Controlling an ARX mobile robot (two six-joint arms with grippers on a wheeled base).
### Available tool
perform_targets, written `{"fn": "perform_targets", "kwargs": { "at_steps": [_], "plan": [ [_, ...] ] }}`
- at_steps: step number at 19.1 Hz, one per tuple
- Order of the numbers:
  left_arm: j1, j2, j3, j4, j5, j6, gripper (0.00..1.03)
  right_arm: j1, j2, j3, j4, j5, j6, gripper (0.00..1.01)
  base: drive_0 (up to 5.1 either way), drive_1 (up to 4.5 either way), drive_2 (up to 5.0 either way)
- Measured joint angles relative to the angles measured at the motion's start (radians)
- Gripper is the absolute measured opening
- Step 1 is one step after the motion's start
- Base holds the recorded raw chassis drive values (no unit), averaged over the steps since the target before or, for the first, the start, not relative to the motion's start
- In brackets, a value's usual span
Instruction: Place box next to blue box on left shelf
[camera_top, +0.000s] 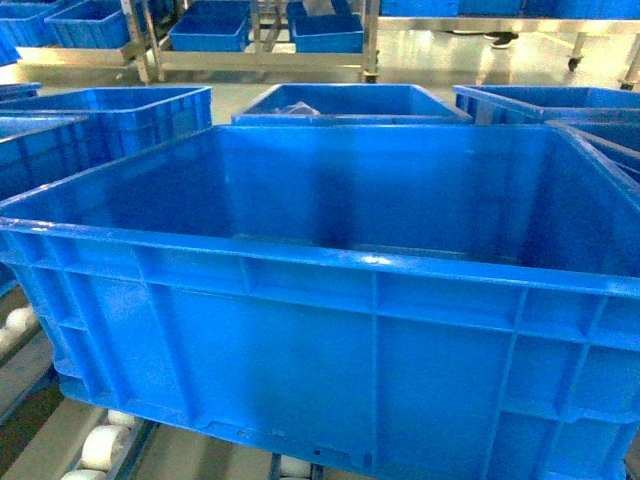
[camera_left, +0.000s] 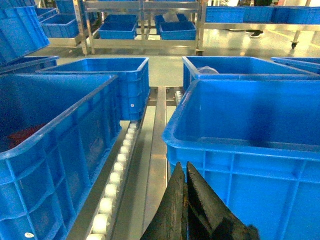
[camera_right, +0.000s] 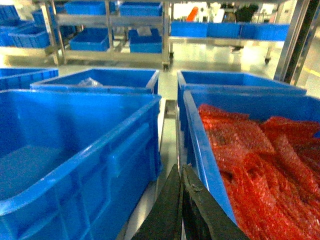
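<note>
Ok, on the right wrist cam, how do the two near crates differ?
The left crate is empty, its smooth floor bare; the right crate is heaped with crumpled red material. The left crate shows its outer side wall; the right crate shows only rim and inside. Both are bright blue, open-topped, and sit side by side with a narrow gap between.

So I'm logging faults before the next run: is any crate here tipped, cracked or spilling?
Nothing stands out. The box sits level on the left shelf, walls intact. The red mesh stays inside its crate.
</note>
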Motion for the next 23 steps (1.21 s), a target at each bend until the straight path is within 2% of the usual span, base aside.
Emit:
{"fn": "perform_targets", "kwargs": {
  "at_steps": [2, 10, 14, 20, 21, 22, 23],
  "plan": [
    [0.0, -0.007, -0.027, 0.041, 0.0, 0.0, 0.01, 0.0, -0.023, -0.015, -0.034, 0.0, 0.0, 0.02, 0.0, 0.0, 0.0],
    [0.0, -0.117, -0.027, -0.065, 0.0, 0.0, 0.01, 0.0, -0.151, -0.015, -0.142, 0.0, 0.0, 0.02, 0.0, 0.0, 0.0],
    [0.0, -0.237, -0.027, -0.185, 0.0, 0.0, 0.01, 0.0, -0.285, -0.015, -0.28, 0.0, 0.0, 0.02, 0.0, 0.0, 0.0],
    [0.0, -0.348, -0.027, -0.296, 0.0, 0.0, 0.01, 0.0, -0.414, -0.015, -0.407, 0.0, 0.0, 0.02, 0.0, 0.0, 0.0],
    [0.0, -0.438, -0.027, -0.437, 0.001, 0.001, 0.01, 0.0, -0.43, -0.015, -0.425, 0.0, 0.0, 0.02, 0.0, 0.0, 0.0],
    [0.0, -0.511, -0.027, -0.472, -0.001, 0.001, 0.01, 0.0, -0.463, -0.014, -0.472, 0.0, 0.0, 0.02, 0.0, 0.0, 0.0],
    [0.0, -0.509, -0.026, -0.469, -0.003, 0.001, 0.01, 0.0, -0.571, -0.015, -0.611, -0.005, 0.0, 0.02, 0.0, 0.0, 0.0]
  ]
}}
